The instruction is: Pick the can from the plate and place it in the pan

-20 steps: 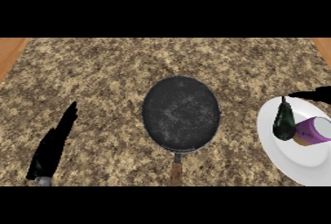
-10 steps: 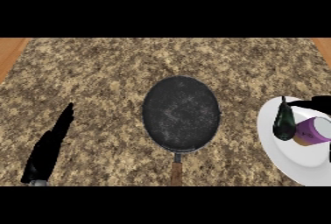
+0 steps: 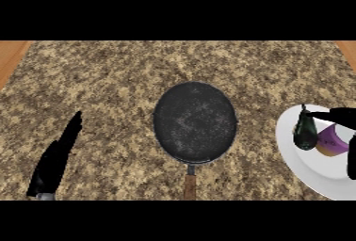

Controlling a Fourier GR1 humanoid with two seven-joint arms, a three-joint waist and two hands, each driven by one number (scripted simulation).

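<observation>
A purple can (image 3: 332, 144) stands on the white plate (image 3: 306, 164) at the counter's right edge. My right hand (image 3: 342, 115) comes in from the right border and straddles the can. Its thumb (image 3: 304, 133) hangs down beside the can's right side, and its fingers stretch fairly straight over the can's far side. Part of the can's right side is hidden by the hand. The dark round pan (image 3: 195, 121) lies in the middle of the counter, its brown handle (image 3: 189, 184) pointing toward me. My left hand (image 3: 57, 159) rests open at the lower left, fingers straight.
The speckled stone counter (image 3: 104, 80) fills the view, with wooden strips at the far left and far right top corners. The plate runs partly past the right border.
My right hand has come down and in over the can, fingers lower and closer to it. The can, plate and pan have not moved. The left hand has shifted slightly.
</observation>
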